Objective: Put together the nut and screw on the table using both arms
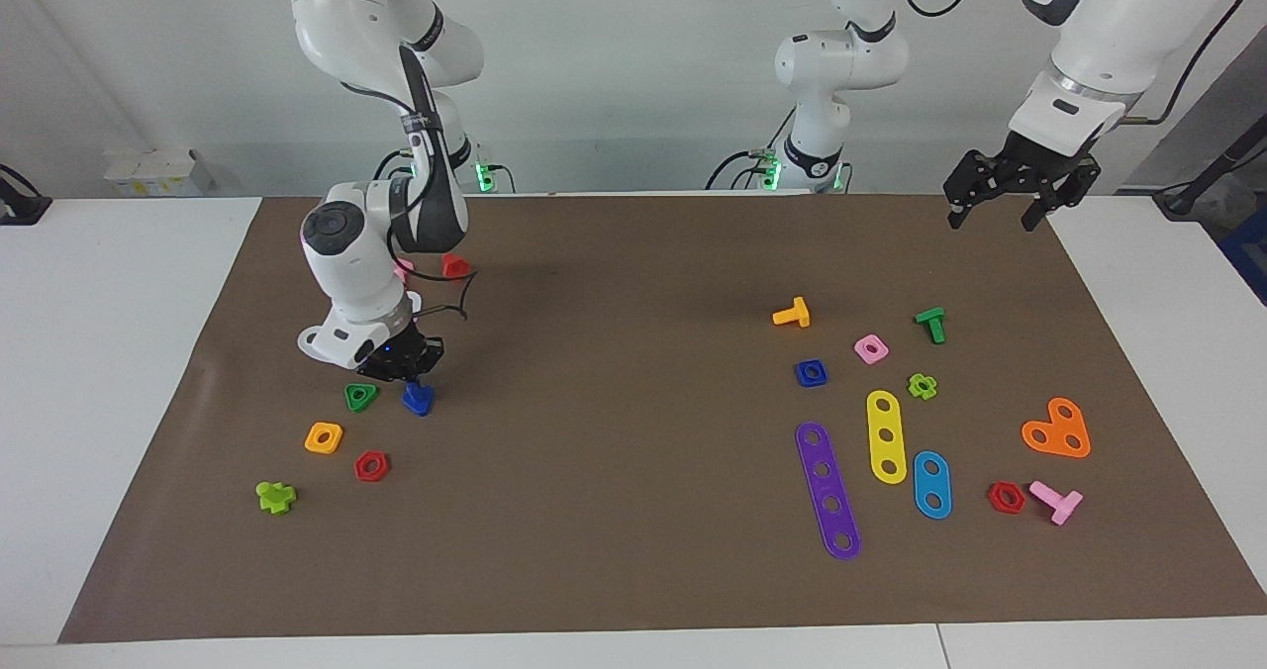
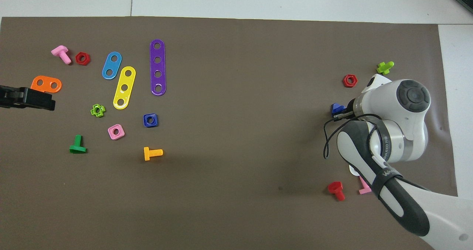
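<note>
- Your right gripper point(image 1: 411, 377) is down at the mat point(image 1: 633, 570) toward the right arm's end of the table point(image 1: 119, 352), its fingertips shut next to the dark-blue screw point(image 1: 418, 398), which touches the mat beside a green triangular nut point(image 1: 360, 396).
- Your left gripper point(image 1: 1020, 189) hangs over the mat's edge at the left arm's end, jaws spread wide and holding nothing.
- You find the blue nut point(image 1: 811, 372) flat on the mat, between the orange bolt point(image 1: 793, 314) and the purple strip point(image 1: 828, 489), near the pink nut point(image 1: 871, 348).

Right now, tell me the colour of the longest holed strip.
Purple strip; overhead view shows it best.
</note>
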Available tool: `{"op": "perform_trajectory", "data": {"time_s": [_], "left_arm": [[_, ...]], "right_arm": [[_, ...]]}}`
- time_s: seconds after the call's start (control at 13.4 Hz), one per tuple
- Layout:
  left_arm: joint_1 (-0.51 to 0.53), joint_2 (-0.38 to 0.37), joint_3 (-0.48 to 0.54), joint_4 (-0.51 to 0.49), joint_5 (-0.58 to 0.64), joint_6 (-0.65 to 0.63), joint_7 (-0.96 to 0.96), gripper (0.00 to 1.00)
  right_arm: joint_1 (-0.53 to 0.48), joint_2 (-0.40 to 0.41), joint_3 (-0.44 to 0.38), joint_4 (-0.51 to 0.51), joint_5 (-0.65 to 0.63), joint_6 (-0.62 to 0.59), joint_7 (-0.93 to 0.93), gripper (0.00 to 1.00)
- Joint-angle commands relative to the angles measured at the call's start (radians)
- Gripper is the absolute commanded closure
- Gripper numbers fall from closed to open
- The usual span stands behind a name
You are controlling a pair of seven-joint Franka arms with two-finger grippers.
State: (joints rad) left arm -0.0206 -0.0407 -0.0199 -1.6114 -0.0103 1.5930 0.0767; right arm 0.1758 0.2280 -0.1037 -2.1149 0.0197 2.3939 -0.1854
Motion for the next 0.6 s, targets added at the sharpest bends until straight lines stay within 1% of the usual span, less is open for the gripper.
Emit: {"op": "perform_trajectory", "data": {"time_s": [0.0,0.07,0.15,0.3,0.45,0.52], "left_arm": [[-0.009,-0.038,0.005,-0.041,0.001,-0.014,0.008,0.00],[-0.009,-0.039,0.003,-0.048,0.001,-0.016,0.011,0.00],[-0.013,-0.042,0.002,-0.050,0.001,-0.016,0.009,0.00],[-0.030,-0.045,0.002,-0.058,0.001,-0.004,0.005,0.00],[-0.030,-0.045,0.002,-0.058,0.001,0.010,0.002,0.00],[-0.030,-0.044,0.002,-0.058,0.001,0.021,0.002,0.00]], "right_arm": [[-0.002,-0.016,0.007,-0.007,0.014,0.008,0.017,1.00],[-0.002,-0.016,0.007,-0.007,0.014,0.013,0.017,0.43],[-0.002,-0.015,0.007,-0.007,0.014,0.024,0.017,0.27],[-0.002,-0.007,0.007,-0.007,0.014,0.056,0.018,0.26],[-0.002,0.008,0.007,-0.007,0.014,0.091,0.015,0.28],[-0.002,0.022,0.007,-0.007,0.014,0.114,0.014,0.33]]}}
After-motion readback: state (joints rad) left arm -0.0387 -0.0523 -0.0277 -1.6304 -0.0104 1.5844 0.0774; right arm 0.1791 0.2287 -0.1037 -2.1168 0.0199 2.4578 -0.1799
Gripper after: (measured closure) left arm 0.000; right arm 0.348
